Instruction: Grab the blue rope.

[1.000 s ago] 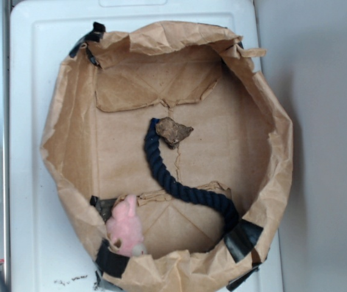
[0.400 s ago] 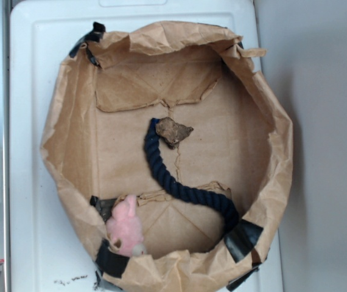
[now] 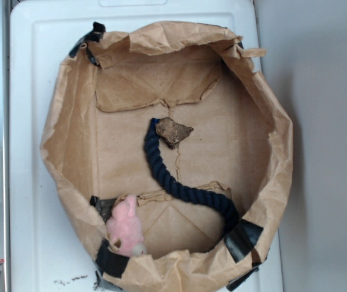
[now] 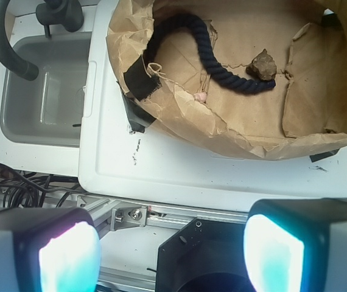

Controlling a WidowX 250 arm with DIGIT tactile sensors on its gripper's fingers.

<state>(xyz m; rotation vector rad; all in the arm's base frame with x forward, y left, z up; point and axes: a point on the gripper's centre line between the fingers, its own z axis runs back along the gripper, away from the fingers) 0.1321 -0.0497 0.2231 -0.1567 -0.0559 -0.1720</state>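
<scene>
- The landmark is a brown paper bag (image 3: 70, 152), its sides rolled down into a shallow, crumpled bowl, sitting on a white tray (image 3: 30, 91).
- The blue rope (image 3: 179, 188) lies on the floor of the bag, inside its walls. In the exterior view it curves from near the bag's middle down toward the lower right wall, where its far end meets a black tape patch (image 3: 241, 238).
- The upper end of the rope touches a small brown rock-like lump (image 3: 172, 131) near the bag's centre.
- A pink plush toy (image 3: 125, 226) sits against the bag's lower left inner wall, apart from the rope and just beside another black tape patch (image 3: 111, 261).
- More black tape (image 3: 90, 36) marks the bag's upper left rim.
- The gripper (image 4: 161, 255) is outside the bag, above the tray's edge and an aluminium rail (image 4: 161, 216) beside the bag; it touches nothing.
- In the wrist view its two fingers (image 4: 61, 258) show as blurred grey blocks with glowing cyan faces at the bottom corners, standing wide apart with nothing between them: the jaws are spread.
- From the wrist view the rope (image 4: 185, 42) shows well apart from the gripper, over the bag's near wall, with the rock-like lump (image 4: 262, 65) at its right end.
- Beside the bag on the far side of the tray from the gripper's right finger is a grey sink basin (image 4: 45, 97) with a dark curved hose (image 4: 6, 42) over it.
</scene>
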